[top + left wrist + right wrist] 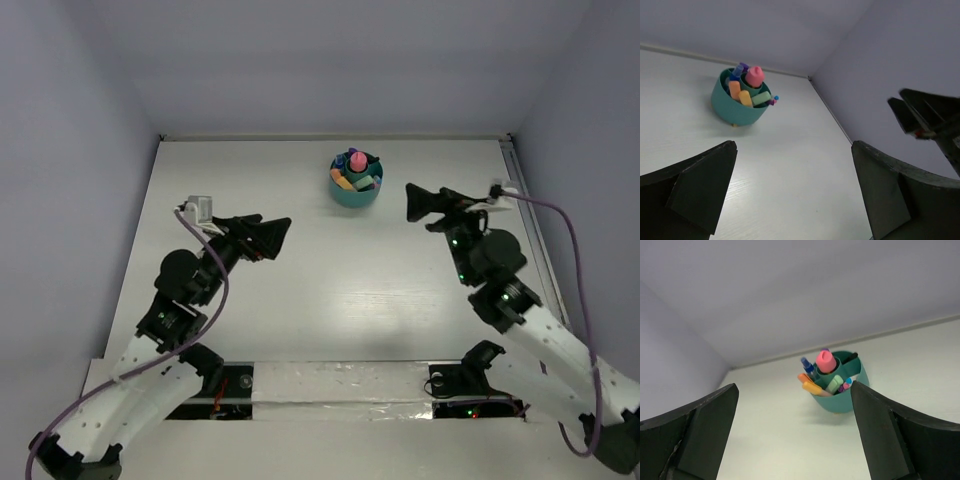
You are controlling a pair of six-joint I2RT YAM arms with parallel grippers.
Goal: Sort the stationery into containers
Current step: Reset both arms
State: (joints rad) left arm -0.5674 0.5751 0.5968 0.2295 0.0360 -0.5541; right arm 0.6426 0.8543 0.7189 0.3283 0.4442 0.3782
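Observation:
The teal round container [354,197] stands at the back middle of the table, with the stationery upright in it. A pink highlighter [356,160] fills its central tube. Orange highlighters [811,386], a green one [835,384] and a blue-capped bottle [807,365] sit in the ring compartments. My left gripper [278,238] hovers open and empty to the container's near left. My right gripper [410,203] hovers open and empty just to its right. In the left wrist view the container [735,112] lies well beyond the left gripper [794,150]. In the right wrist view the container [840,402] lies beyond the right gripper [794,390].
Grey walls enclose the white table on three sides. A metal rail [522,190] runs along the right edge. A taped strip [330,385] lies between the arm bases at the front. The right gripper's fingers [920,112] show at the right of the left wrist view.

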